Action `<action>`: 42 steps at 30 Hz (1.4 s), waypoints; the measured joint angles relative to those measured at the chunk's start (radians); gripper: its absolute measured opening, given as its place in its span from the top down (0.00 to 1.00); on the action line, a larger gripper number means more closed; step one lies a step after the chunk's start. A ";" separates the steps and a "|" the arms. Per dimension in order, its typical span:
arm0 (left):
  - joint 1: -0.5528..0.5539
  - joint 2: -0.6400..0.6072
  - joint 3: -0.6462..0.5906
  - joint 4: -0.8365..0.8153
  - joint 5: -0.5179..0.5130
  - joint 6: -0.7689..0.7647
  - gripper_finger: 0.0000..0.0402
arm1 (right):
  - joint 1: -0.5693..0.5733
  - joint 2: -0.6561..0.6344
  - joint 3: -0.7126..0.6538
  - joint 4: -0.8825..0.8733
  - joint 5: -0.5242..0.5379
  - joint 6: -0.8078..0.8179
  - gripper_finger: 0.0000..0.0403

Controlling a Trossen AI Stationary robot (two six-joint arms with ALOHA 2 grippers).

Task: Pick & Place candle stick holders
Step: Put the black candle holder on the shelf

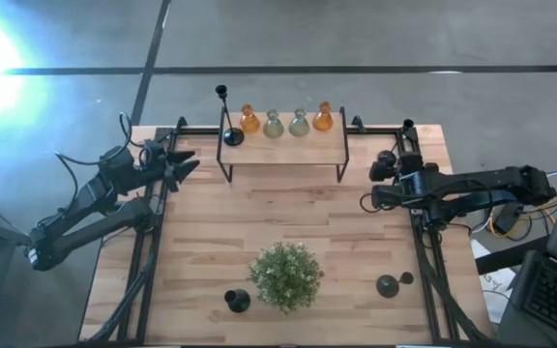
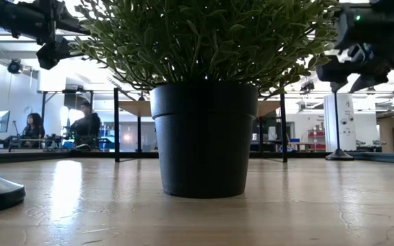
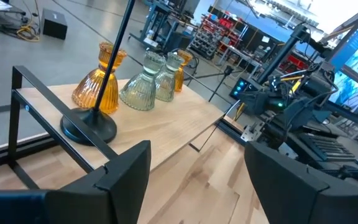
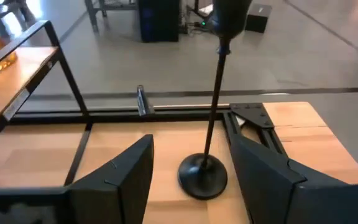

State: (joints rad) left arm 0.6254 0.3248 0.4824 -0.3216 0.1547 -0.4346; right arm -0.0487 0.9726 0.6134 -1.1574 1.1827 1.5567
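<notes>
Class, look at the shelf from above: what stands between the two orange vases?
In the high view, two grey-green vases stand side by side between the orange vases on the raised shelf.

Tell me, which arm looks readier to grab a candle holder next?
The right. The right pincer, open, faces a lone holder just ahead on the table. The left pincer, also open, points at the shelved holder, already on the shelf.

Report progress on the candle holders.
One holder stands on the shelf by the vases. Nothing is gripped: the open right gripper faces a second holder, the left gripper is open too. A third holder and a fourth holder wait beside the plant.
</notes>
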 joint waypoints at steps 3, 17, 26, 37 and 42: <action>0.000 0.000 0.000 0.000 0.000 0.015 0.34 | -0.026 0.000 -0.025 0.027 0.034 0.001 0.48; 0.001 0.000 0.000 0.000 -0.024 0.040 0.34 | -0.198 -0.004 -0.133 0.405 0.031 -0.313 0.49; 0.001 0.000 0.000 -0.001 -0.041 0.046 0.34 | -0.342 -0.004 -0.148 0.649 -0.085 -0.612 0.49; 0.001 0.000 0.000 -0.001 -0.045 0.045 0.34 | -0.549 -0.004 -0.157 0.835 -0.218 -0.829 0.51; 0.001 0.000 0.000 -0.001 -0.056 0.052 0.34 | -0.596 -0.004 -0.165 0.941 -0.252 -0.935 0.56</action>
State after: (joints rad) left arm 0.6262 0.3248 0.4828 -0.3222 0.0984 -0.3828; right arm -0.6450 0.9684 0.4488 -0.2168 0.9302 0.6217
